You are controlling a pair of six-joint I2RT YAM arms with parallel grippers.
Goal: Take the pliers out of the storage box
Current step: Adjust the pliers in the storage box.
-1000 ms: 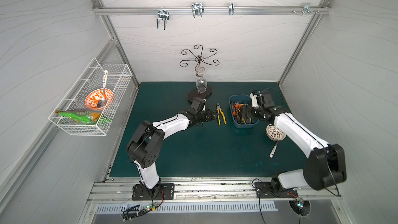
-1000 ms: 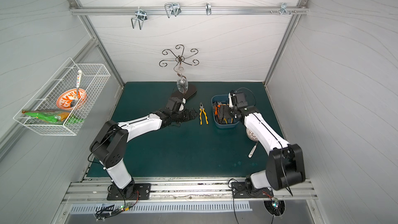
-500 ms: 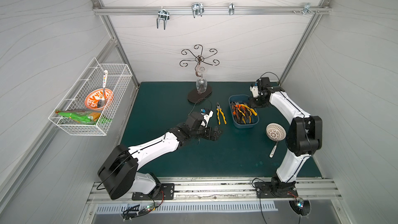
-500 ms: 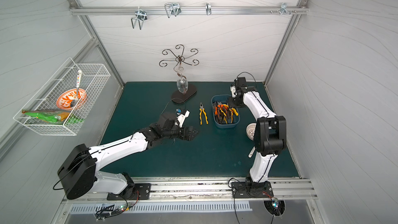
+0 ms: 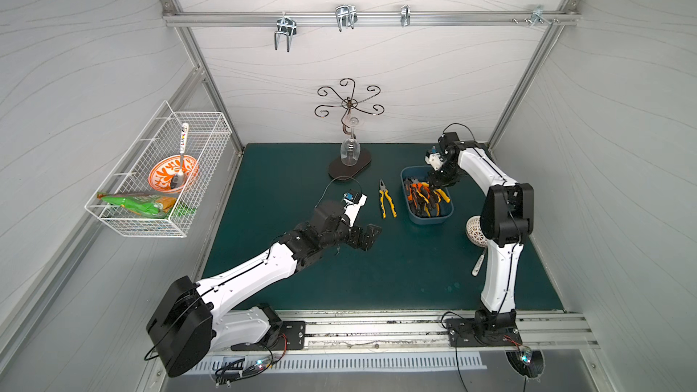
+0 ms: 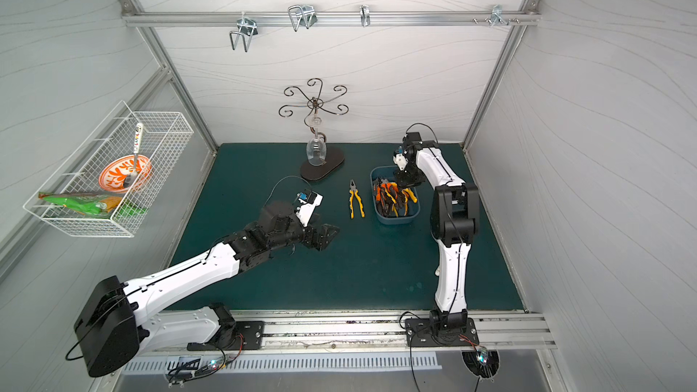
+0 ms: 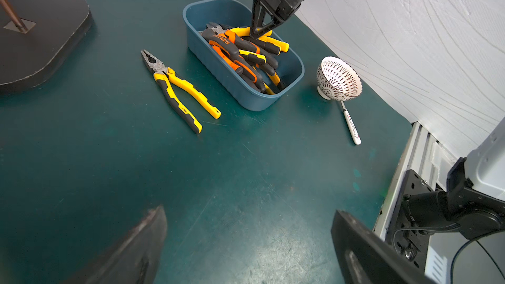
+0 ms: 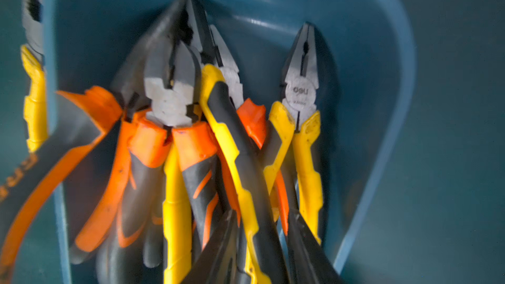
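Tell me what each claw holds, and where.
Left claw: open, nothing. Right claw straddles a yellow-and-black pliers handle in the storage box; a firm grip cannot be told.

Blue storage box [image 7: 235,90], yellow-black pliers [image 7: 161,71]

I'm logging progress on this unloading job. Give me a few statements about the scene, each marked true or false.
1. One pair of pliers lies on the mat outside the storage box. True.
2. The storage box is empty. False: a heap of pliers lies inside.
3. The left gripper holds pliers. False: it is open and empty, above the mat.
4. The right gripper reaches down into the storage box. True.
5. The white patterned bowl sits inside the storage box. False: the bowl lies on the mat beside it.
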